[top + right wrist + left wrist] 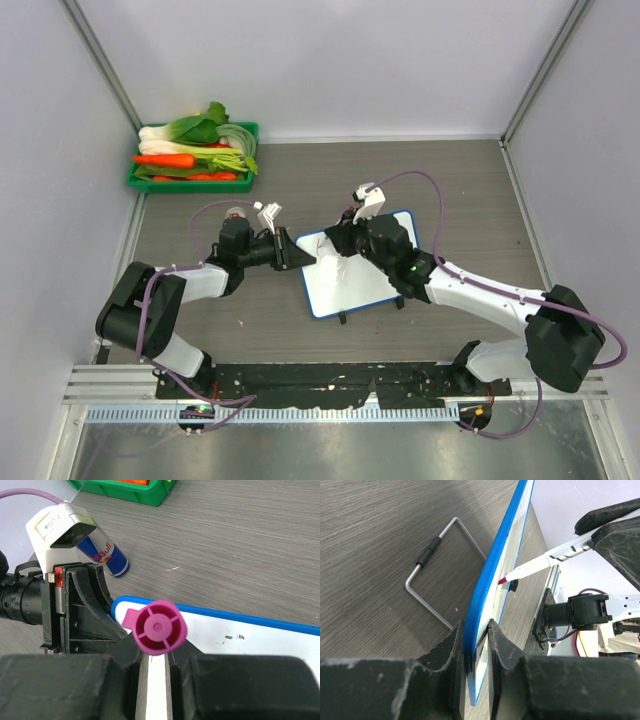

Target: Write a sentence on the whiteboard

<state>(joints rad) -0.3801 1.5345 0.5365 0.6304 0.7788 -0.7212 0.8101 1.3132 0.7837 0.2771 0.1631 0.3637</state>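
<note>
At table centre, white blue-rimmed rectangular whiteboard [335, 285], long axis roughly 9-to-3 o'clock, left gripper [475, 628] clamped on its 9 o'clock edge, right gripper [157, 661] clenching pink-capped white marker [159, 628]; blue "Red Bull" can [103, 555] at 10 o'clock.

The left gripper [476, 632] clamps the left edge of the whiteboard [501, 555], seen edge-on. From the right, a white marker [542, 562] meets its writing face, tip first. Behind the board, a bent wire loop [429, 551] shows against the wood-grain table [375, 525].
</note>
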